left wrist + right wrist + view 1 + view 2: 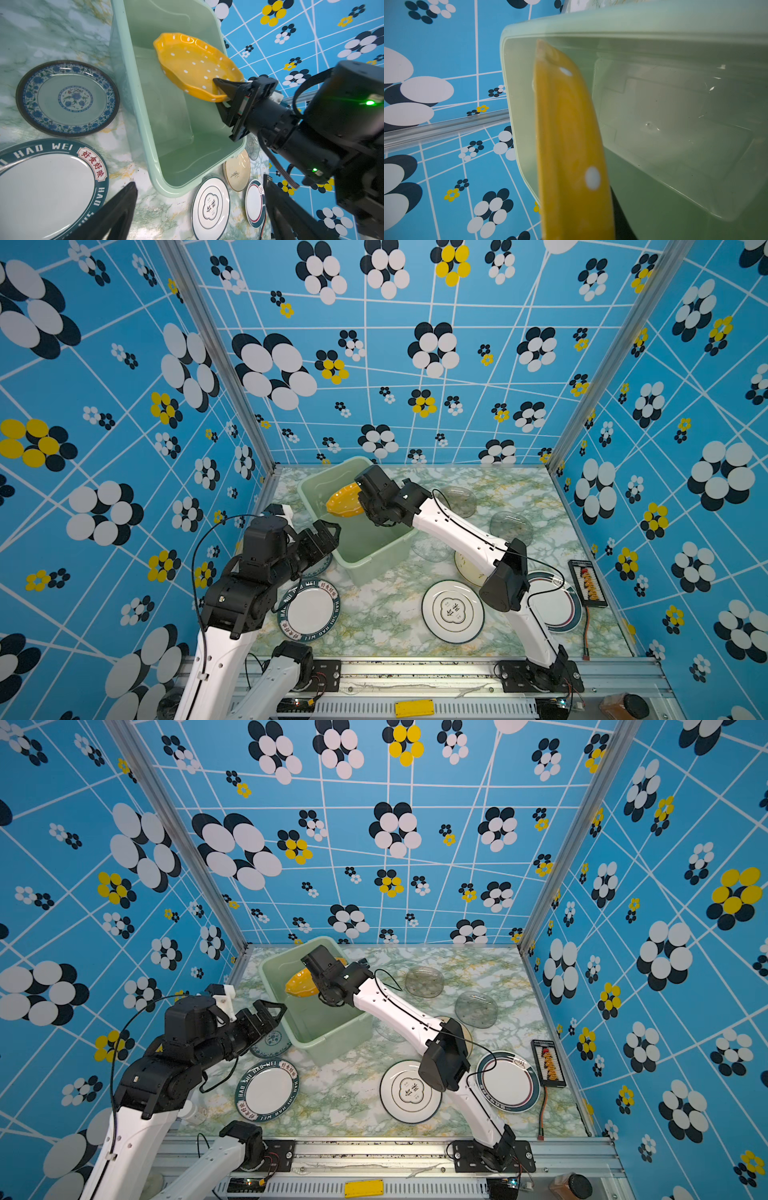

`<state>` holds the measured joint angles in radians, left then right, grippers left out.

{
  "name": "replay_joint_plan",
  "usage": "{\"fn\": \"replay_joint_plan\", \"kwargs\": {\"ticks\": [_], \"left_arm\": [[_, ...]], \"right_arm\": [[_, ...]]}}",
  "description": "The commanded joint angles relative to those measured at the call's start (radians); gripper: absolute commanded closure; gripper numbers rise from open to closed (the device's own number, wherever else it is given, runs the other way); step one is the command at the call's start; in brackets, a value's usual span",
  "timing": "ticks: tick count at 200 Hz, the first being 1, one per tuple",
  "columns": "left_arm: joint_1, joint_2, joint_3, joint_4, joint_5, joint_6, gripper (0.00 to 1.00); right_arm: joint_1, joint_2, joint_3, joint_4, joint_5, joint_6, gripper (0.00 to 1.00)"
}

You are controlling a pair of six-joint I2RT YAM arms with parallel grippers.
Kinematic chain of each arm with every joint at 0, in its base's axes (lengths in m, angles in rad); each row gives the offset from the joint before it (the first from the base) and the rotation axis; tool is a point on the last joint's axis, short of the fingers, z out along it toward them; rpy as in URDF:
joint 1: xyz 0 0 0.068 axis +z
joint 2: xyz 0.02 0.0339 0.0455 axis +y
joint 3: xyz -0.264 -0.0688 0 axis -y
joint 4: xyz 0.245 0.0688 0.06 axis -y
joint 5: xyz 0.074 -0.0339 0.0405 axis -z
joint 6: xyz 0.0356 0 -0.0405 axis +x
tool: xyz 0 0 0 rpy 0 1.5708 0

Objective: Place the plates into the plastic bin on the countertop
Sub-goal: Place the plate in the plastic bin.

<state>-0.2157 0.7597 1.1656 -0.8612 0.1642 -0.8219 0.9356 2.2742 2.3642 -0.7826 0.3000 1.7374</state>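
Yellow plate [566, 135] blurry, gripped by R hand [218, 91] | cream plate [466, 570] half hidden

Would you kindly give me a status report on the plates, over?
Left gripper open, empty, beside bin. Right gripper shut on yellow plate, tilted into bin. Nothing in the way.

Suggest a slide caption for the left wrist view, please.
Right pincer holds the yellow plate tilted over the bin; other plates lie on the countertop.
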Motion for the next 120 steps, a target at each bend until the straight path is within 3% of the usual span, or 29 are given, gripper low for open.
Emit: {"fn": "replay_joint_plan", "kwargs": {"ticks": [1,78,120], "left_arm": [[0.015,0.001,-0.005,0.032,-0.012,0.033,0.03],[0.040,-0.026,-0.015,0.026,0.005,0.042,0.03],[0.046,-0.043,-0.017,0.018,0.012,0.048,0.03]], "right_arm": [[0.019,0.005,0.077,0.105,0.133,0.107,0.97],[0.091,0.150,0.279,-0.011,0.397,0.384,0.95],[0.105,0.169,0.282,-0.003,0.415,0.435,1.00]]}}
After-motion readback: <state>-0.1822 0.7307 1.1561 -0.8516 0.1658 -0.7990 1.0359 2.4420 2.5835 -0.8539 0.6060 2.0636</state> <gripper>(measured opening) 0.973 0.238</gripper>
